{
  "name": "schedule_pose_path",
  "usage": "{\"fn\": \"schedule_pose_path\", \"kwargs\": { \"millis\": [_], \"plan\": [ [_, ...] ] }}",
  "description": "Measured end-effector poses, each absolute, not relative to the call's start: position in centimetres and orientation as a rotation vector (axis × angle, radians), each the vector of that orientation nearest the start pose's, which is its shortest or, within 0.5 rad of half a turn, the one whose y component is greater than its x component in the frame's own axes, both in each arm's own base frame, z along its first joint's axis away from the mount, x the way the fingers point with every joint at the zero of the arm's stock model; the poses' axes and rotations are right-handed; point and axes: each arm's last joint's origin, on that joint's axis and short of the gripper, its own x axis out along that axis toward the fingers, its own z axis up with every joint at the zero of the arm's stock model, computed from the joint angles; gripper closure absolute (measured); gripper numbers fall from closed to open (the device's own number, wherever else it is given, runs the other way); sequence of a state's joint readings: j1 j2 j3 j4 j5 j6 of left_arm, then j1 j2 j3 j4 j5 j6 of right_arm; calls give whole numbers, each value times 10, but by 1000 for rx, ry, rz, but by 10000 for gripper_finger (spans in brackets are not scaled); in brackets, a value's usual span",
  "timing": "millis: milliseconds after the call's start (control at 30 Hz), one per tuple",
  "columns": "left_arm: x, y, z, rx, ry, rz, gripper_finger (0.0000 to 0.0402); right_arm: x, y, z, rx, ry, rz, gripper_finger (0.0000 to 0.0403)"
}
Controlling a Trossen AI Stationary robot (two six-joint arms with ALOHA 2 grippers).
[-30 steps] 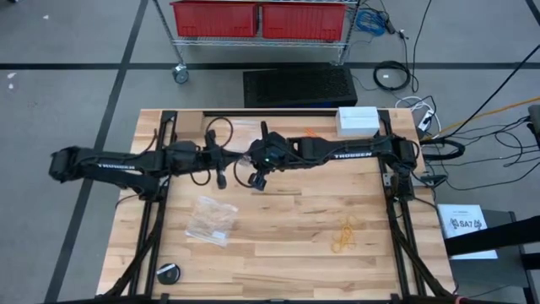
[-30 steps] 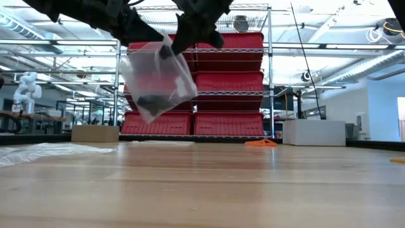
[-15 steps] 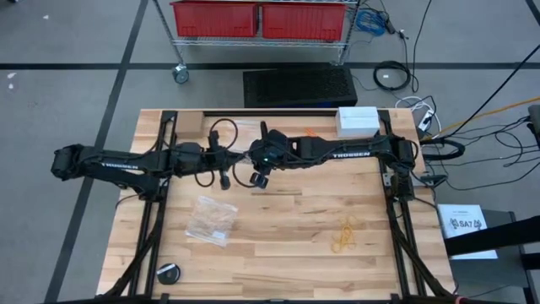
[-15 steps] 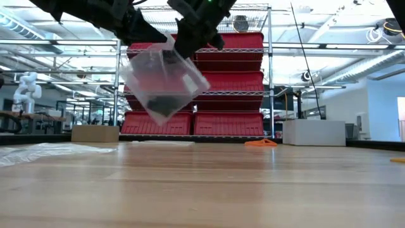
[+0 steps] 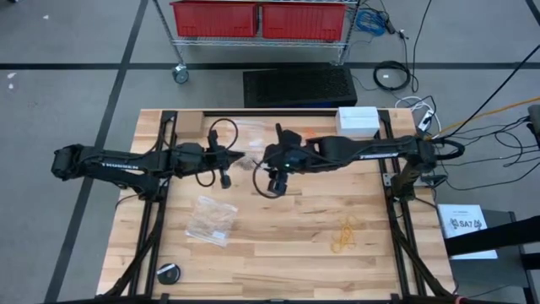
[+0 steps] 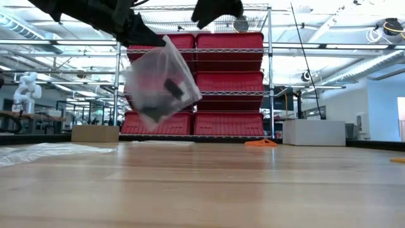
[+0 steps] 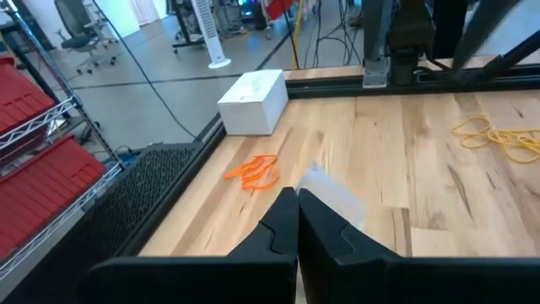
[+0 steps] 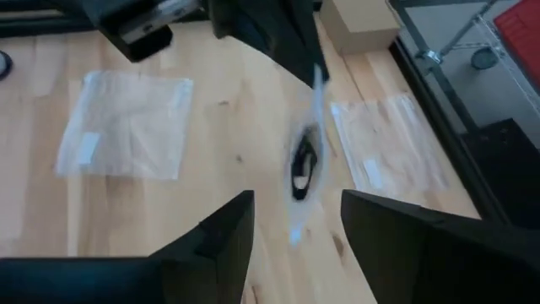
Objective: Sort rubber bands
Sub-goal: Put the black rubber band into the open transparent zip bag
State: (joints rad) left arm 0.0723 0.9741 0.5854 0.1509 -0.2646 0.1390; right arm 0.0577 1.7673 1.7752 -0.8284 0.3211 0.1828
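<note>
With black rubber bands (image 6: 166,96) bagged, the clear bag (image 6: 158,81) is being held clamped by the left gripper (image 6: 142,37) while the right gripper (image 8: 291,221) is being kept apart, orange bands (image 7: 256,169) and yellow bands (image 5: 343,236) awaiting sorting.

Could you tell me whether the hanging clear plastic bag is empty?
Not empty: the clear plastic bag holds black rubber bands, seen through its side.

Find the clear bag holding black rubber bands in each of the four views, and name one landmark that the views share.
High view: clear bag between the two claws, upper middle.
Low view: hangs upper left of centre, pinched by the left claw.
Left wrist view: pale patch just beyond the fingers.
Right wrist view: edge-on, centre.
Shared landmark: wooden table top.
</note>
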Motion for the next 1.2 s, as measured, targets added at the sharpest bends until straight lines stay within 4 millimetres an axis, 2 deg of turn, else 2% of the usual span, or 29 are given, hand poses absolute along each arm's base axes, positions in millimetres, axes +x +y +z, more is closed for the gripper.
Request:
{"fn": "schedule_pose_path", "kwargs": {
  "millis": [267, 400, 500, 633, 833, 933, 1000, 1067, 1200],
  "plan": [
    [213, 23, 262, 160, 257, 320, 401, 363, 12, 342, 14, 972, -383, 230],
    [213, 23, 262, 165, 258, 319, 401, 355, 12, 318, 12, 1059, -386, 230],
    [213, 23, 262, 166, 264, 319, 401, 346, 12, 295, 27, 1057, -390, 230],
    [213, 23, 262, 166, 264, 321, 401, 332, 9, 254, 83, 954, -347, 230],
    [213, 24, 262, 169, 266, 350, 401, 308, 6, 191, 113, 609, -279, 245],
    [212, 24, 262, 173, 268, 368, 401, 296, 0, 169, 149, 413, -284, 262],
    [212, 25, 261, 184, 280, 389, 401, 288, -4, 154, 188, 372, -302, 277],
    [211, 26, 260, 199, 298, 419, 401, 281, -7, 146, 215, 371, -319, 296],
    [215, 27, 252, 203, 347, 445, 401, 280, -9, 146, 189, 360, -329, 350]
  ]
}}
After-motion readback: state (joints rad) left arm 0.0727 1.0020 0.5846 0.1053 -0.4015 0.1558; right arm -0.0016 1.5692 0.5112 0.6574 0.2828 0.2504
